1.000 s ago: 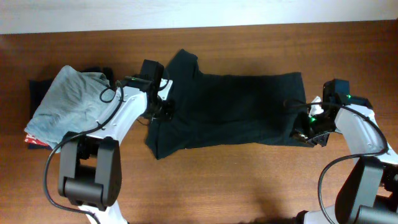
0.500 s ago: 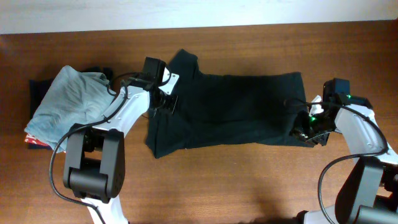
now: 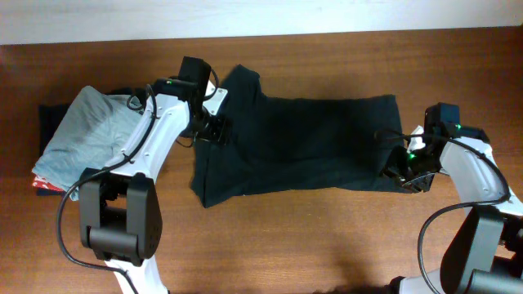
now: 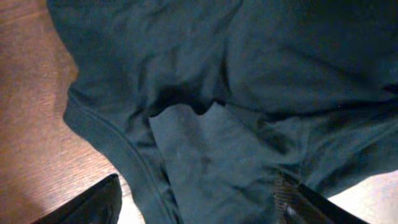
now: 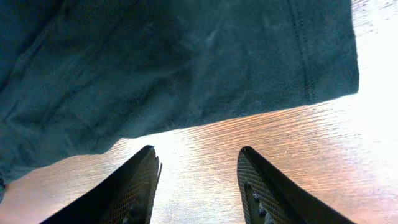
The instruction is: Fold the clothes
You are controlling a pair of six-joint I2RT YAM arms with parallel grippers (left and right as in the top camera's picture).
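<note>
The black T-shirt point(image 3: 310, 147) lies spread flat across the middle of the wooden table, with a sleeve poking toward the back at its left end. My left gripper point(image 3: 209, 131) hovers over the shirt's left end. In the left wrist view its fingers point(image 4: 196, 208) are wide open, with rumpled dark fabric point(image 4: 280, 62) and a hem beneath them. My right gripper point(image 3: 404, 175) is at the shirt's front right corner. In the right wrist view it point(image 5: 199, 186) is open over bare wood, just short of the shirt's hem point(image 5: 186, 62).
A light grey-blue garment point(image 3: 90, 135) lies piled at the left on folded navy point(image 3: 51, 114) and orange-red point(image 3: 39, 184) garments. The table's back edge point(image 3: 327, 34) runs along the top. Bare wood point(image 3: 310, 245) lies in front of the shirt.
My left arm has swung back and leftward, and its gripper has shifted slightly toward the back over the shirt's left end. The right arm and the shirt have not moved.
</note>
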